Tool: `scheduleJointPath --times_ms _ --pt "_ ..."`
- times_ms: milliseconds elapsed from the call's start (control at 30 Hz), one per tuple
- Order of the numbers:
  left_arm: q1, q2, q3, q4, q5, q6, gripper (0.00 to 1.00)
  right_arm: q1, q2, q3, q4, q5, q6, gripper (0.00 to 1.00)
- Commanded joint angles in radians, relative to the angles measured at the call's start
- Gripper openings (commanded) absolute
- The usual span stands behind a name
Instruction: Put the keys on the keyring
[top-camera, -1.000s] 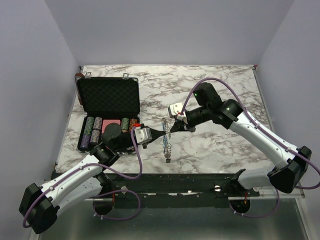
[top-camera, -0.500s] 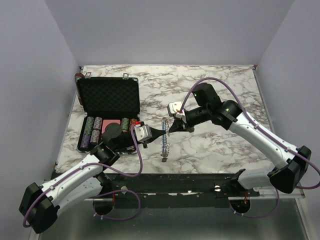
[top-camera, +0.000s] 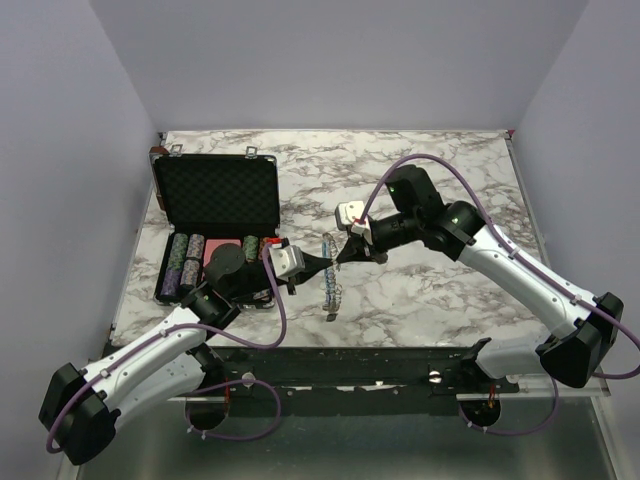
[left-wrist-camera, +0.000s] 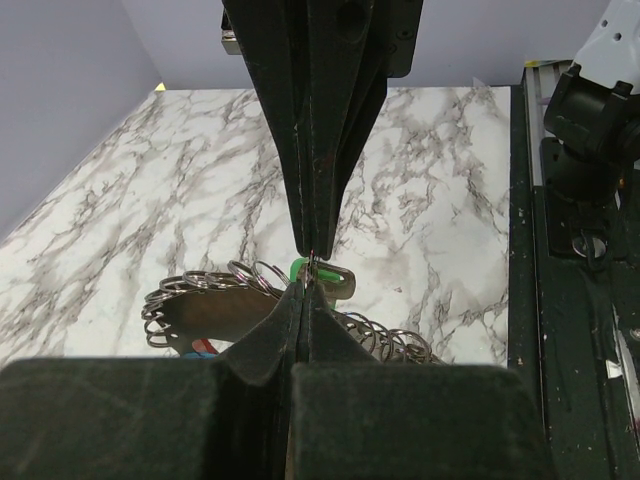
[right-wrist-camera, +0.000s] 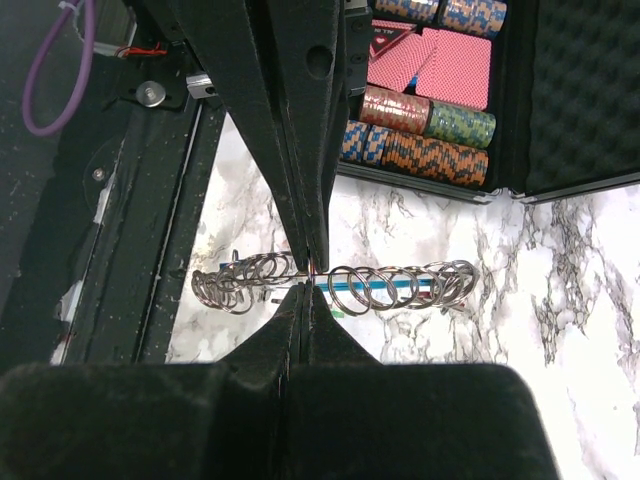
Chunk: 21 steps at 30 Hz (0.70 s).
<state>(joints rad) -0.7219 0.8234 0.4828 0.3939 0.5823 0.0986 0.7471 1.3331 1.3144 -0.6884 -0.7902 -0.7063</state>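
Observation:
The keyring (top-camera: 329, 283) hangs well above the marble between the two arms, a thin wire threaded with several small steel rings (right-wrist-camera: 400, 288). Its blue segment (right-wrist-camera: 381, 283) shows behind the rings. Of the keys, I see a green head (left-wrist-camera: 296, 268) and a red one (left-wrist-camera: 200, 346) below the rings (left-wrist-camera: 200, 285). My left gripper (top-camera: 327, 264) and right gripper (top-camera: 338, 262) meet tip to tip at the wire, both shut on it. In the left wrist view my gripper (left-wrist-camera: 303, 288) faces the right fingers (left-wrist-camera: 320, 150). In the right wrist view my gripper (right-wrist-camera: 308, 285) faces the left fingers (right-wrist-camera: 290, 120).
An open black foam-lined case (top-camera: 215, 195) lies at the left, with stacks of poker chips (top-camera: 185, 262) and red cards (right-wrist-camera: 430, 65) in its tray. The table's near edge and black rail (top-camera: 400, 365) run just below the keyring.
Both grippers have barely moved, and the keyring hangs about where it did. Both stay shut.

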Motion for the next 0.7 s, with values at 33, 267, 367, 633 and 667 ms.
scheduleJointPath --times_ms 33,267,367,633,667 --pt "0.002 0.006 0.056 0.028 -0.016 -0.017 0.00 0.011 -0.017 -0.012 0.026 0.005 0.019 0.00" --pt "0.006 0.010 0.059 0.020 -0.029 -0.022 0.00 0.012 -0.021 -0.015 0.015 0.011 0.004 0.00" --pt "0.009 0.010 0.060 0.020 -0.042 -0.031 0.00 0.012 -0.029 -0.021 0.004 0.019 -0.010 0.00" --pt "0.025 0.020 0.069 0.013 -0.062 -0.053 0.00 0.011 -0.043 -0.030 -0.008 0.028 -0.033 0.00" --pt "0.027 0.022 0.071 0.011 -0.062 -0.056 0.00 0.011 -0.043 -0.032 -0.008 0.028 -0.035 0.00"
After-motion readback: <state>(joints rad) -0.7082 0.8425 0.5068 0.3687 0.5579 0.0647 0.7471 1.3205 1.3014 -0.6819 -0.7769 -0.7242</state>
